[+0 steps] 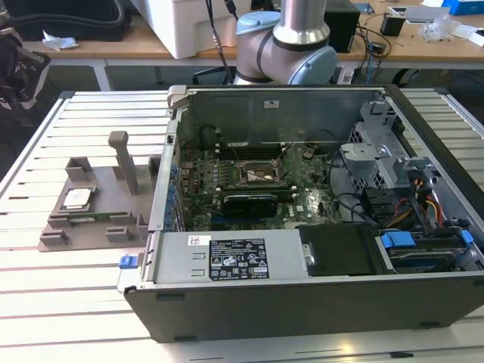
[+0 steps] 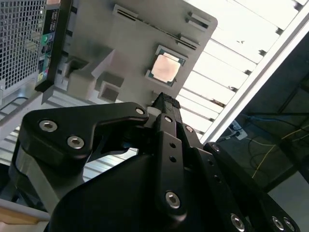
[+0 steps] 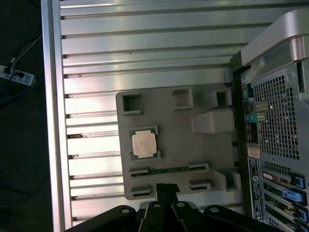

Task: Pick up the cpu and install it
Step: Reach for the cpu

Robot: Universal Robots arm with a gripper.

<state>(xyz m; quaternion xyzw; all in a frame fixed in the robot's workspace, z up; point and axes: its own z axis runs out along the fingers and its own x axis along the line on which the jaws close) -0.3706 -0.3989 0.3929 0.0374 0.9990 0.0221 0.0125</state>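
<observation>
The cpu [image 1: 78, 198], a small flat square chip with a shiny silver-grey metal top, lies flat in a framed recess of a grey plastic block with upright posts [image 1: 98, 221]. The block rests on the slatted aluminium table [image 1: 76, 295] at the exterior view's left, just beside the open black computer case [image 1: 302, 306]. In that case, a green motherboard carries a square metal-framed socket [image 1: 261, 175], well apart from the chip.

In both wrist views the black gripper [image 3: 167, 186] [image 2: 165, 98] hangs above the block, its tips over the block's edge and clear of the cpu. Its jaws are pressed together with nothing between them (only a thin seam shows in the first wrist view). The silver and pale-blue arm joint [image 1: 291, 38] stands at the far side of the case.
</observation>
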